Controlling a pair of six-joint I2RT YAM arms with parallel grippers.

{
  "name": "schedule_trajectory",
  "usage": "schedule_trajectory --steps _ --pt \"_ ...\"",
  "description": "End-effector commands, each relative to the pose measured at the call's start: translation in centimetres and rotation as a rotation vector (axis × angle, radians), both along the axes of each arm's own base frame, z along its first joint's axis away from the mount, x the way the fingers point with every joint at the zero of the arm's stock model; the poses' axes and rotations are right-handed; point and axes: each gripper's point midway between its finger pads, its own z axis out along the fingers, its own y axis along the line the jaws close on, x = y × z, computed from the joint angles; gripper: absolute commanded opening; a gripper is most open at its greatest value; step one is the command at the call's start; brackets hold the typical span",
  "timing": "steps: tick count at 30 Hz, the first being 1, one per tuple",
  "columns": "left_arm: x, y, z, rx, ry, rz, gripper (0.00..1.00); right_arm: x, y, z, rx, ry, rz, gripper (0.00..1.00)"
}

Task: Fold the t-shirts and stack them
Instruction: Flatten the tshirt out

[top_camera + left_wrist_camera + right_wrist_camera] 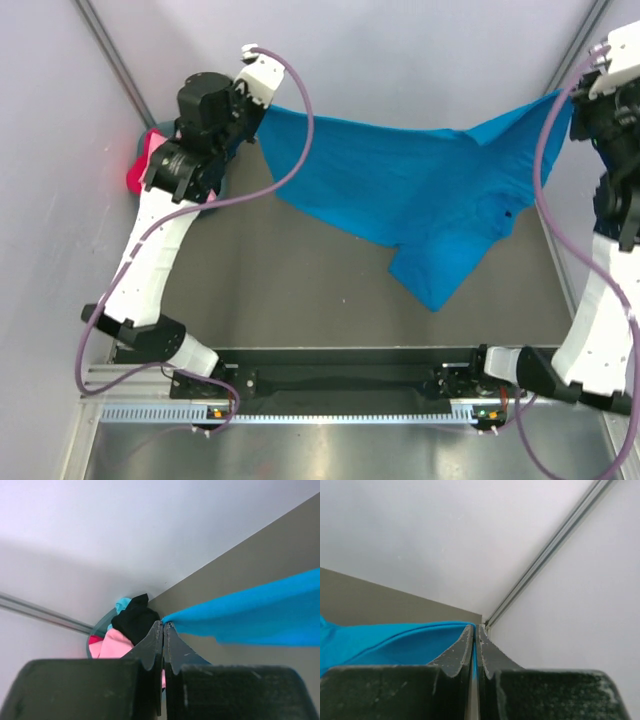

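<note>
Bright blue t-shirt [420,190], grey table [290,290]

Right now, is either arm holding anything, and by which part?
The bright blue cloth t-shirt: left end effector shut on its left end, right end effector on its right end.

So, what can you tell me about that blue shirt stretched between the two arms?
The blue t-shirt is plain, bright, soft-looking cloth, not folded. It hangs stretched out like a hammock: the left pincer is shut on one end and the right pincer on the opposite end, both held high. The middle sags in wrinkles and a flap droops toward the grey table; whether it touches there, I cannot tell.
</note>
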Motion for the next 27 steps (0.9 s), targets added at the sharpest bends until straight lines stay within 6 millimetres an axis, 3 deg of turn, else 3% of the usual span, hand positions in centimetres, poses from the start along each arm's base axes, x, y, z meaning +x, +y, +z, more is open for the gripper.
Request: schedule_trajectory --steps 1,2,3,8,19,22,25,27 --pt "-3.8 2.5 4.0 -0.019 -0.100 0.014 0.00 -4.1 0.7 2.7 -0.032 -0.115 -0.015 0.00" --pt "-4.3 2.8 3.7 -0.017 -0.090 0.014 0.00 -6.1 1.2 3.8 -0.045 -0.166 -0.013 0.00" --pt "-5.1 3.7 4.4 -0.028 -0.104 0.024 0.00 -6.6 1.2 3.6 -0.052 -0.171 -0.015 0.00" --pt "-8.1 5.5 6.5 -0.074 -0.140 -0.001 0.00 -11.4 2.3 6.3 -0.071 -0.291 -0.015 0.00" --pt "-16.5 8.1 12.8 -0.149 -0.331 -0.064 0.00 -27.1 3.9 13.8 -0.112 -0.648 -0.113 0.00" --pt "-18.0 8.9 14.4 -0.154 -0.397 -0.050 0.00 -28.9 3.8 15.2 -0.126 -0.710 -0.140 0.00" --pt "-17.6 9.7 14.9 -0.130 -0.425 -0.006 0.00 -28.3 3.4 16.1 -0.146 -0.725 -0.156 0.00" --pt "-16.4 9.8 14.7 -0.107 -0.421 0.015 0.00 -26.7 3.1 16.3 -0.153 -0.708 -0.151 0.00"
